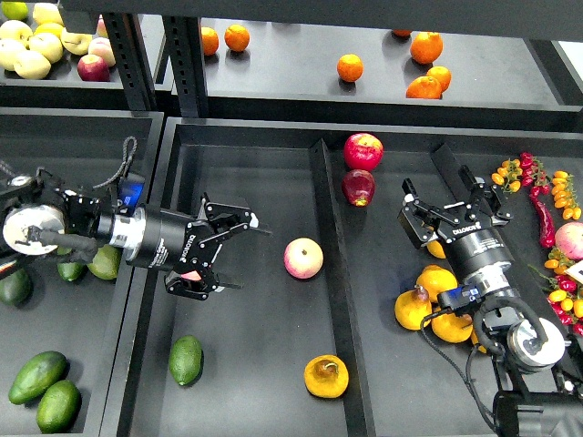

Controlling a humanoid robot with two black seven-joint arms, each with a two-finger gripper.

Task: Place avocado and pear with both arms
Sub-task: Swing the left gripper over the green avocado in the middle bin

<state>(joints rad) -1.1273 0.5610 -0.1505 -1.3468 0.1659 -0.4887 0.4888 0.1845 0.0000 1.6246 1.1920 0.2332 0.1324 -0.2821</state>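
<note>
The avocado (186, 360) is seen lying on the dark floor of the middle bin (246, 401), near its front left, free of any grasp. The pear (326, 376), squat and yellow-orange with a brown sunken patch, rests in the same bin against the divider (330, 264) at the front right, well apart from the avocado. A pink-yellow apple (303, 258) lies between them and further back. The left tool (219, 250) is held over the bin, behind the avocado and left of the apple; its fingers are spread wide, and something pinkish is glimpsed just beneath it, though whether it is gripped cannot be told. The right tool (442, 217) is positioned over the right-hand bin, its fingers parted with nothing seen between them, above a cluster of yellow fruits (428, 305). Two red apples (362, 166) are found just right of the divider. More avocados (44, 390) are gathered in the left bin, and oranges (350, 67) are scattered on the shelf behind.
</note>
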